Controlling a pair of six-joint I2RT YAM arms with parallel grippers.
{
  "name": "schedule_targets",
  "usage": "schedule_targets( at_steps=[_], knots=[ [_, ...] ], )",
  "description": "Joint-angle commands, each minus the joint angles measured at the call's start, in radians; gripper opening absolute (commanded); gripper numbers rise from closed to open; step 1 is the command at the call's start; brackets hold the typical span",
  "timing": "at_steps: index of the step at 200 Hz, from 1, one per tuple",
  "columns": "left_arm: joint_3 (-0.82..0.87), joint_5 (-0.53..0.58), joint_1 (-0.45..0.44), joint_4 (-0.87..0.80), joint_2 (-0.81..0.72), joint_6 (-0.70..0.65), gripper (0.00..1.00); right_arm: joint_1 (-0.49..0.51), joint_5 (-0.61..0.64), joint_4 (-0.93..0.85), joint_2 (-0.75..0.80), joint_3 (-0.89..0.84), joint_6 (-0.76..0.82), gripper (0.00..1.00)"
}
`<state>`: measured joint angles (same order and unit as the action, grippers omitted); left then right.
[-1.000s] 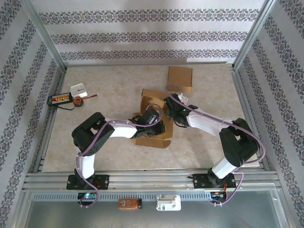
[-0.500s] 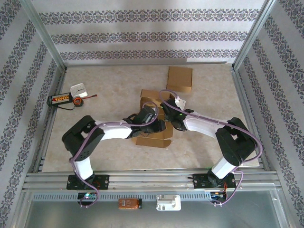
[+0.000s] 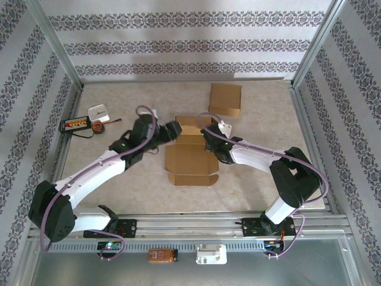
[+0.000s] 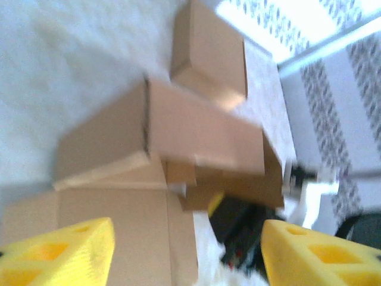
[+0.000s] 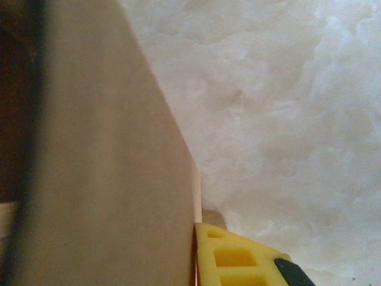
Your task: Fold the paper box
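Note:
The brown paper box (image 3: 190, 156) lies part-folded in the middle of the table, with its front panel flat and its back walls raised. My left gripper (image 3: 172, 129) is at the box's back left corner. In the left wrist view the yellow fingers (image 4: 65, 250) stand wide apart and open with nothing between them, and the blurred box (image 4: 196, 137) lies ahead. My right gripper (image 3: 208, 138) is at the box's right wall. In the right wrist view one yellow finger (image 5: 235, 256) presses on the outside of that cardboard wall (image 5: 107, 155), which hides the other finger.
A second, folded cardboard box (image 3: 225, 98) lies at the back right. At the left are a black remote (image 3: 74, 124), a white block (image 3: 99, 112) and a small orange roll (image 3: 97, 127). Metal frame rails (image 3: 178, 225) border the table.
My left gripper has opened and swung from over the box's middle to its back left corner, with the arm stretched out. The front panel now lies uncovered. My right gripper stayed at the right wall.

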<state>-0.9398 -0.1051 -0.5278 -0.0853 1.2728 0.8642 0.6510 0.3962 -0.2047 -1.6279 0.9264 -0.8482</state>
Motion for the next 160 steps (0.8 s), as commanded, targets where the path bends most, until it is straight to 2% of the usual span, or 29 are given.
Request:
schedule_targets(
  at_steps=[1, 29, 52, 81, 109, 160],
  knots=[
    [-0.053, -0.085, 0.114, -0.086, 0.022, -0.048, 0.73, 0.010, 0.008, 0.003, -0.015, -0.011, 0.040, 0.13],
    [-0.154, -0.339, 0.194, -0.093, 0.162, -0.081, 0.81, 0.011, -0.008, 0.029, -0.011, -0.008, 0.081, 0.13],
    [-0.162, -0.432, 0.193, -0.024, 0.235, -0.069, 0.85, 0.017, -0.014, 0.035, -0.011, 0.003, 0.119, 0.12],
    [-0.114, -0.420, 0.195, -0.002, 0.248, -0.048, 0.81, 0.037, -0.016, 0.035, -0.010, 0.024, 0.127, 0.12],
    [-0.023, -0.382, 0.195, 0.017, 0.189, -0.015, 0.74, 0.076, -0.039, 0.046, -0.040, 0.059, 0.119, 0.12],
    [0.164, -0.240, 0.197, 0.021, 0.035, 0.045, 0.72, 0.140, -0.054, 0.041, -0.120, 0.135, 0.012, 0.13]
  ],
)
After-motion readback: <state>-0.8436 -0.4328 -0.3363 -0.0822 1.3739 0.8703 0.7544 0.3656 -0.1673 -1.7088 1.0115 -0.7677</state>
